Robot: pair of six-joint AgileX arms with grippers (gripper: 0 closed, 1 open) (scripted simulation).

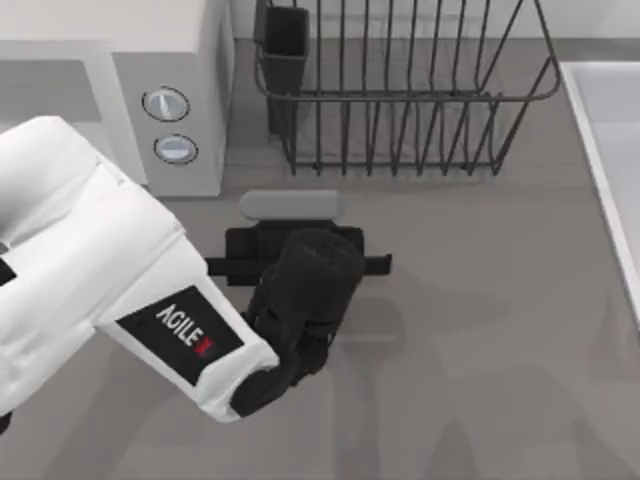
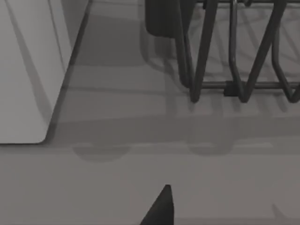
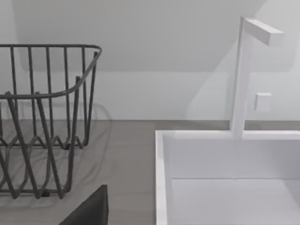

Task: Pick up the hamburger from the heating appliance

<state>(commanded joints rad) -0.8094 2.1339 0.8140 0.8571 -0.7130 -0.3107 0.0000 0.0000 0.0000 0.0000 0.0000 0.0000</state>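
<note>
Grey countertop (image 1: pixel 480 330) carries a boxy white-grey microwave (image 1: pixel 190 90) at top-view left and a black wire dish rack (image 1: pixel 400 90) beside it; no hamburger visible, presumably inside the cavity. Left gripper (image 1: pixel 300 262) hovers to the right of the microwave's knob panel, finger spread cannot be told. Judgement: swing it toward the cavity mouth, level and open, clear of the rack.

"AGILEX" on the left arm's (image 1: pixel 185 330) black band

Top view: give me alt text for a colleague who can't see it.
The left arm reaches over the grey table, its black gripper to the right of the white microwave with two round knobs. A black wire dish rack stands behind, a white sink at right.
</note>
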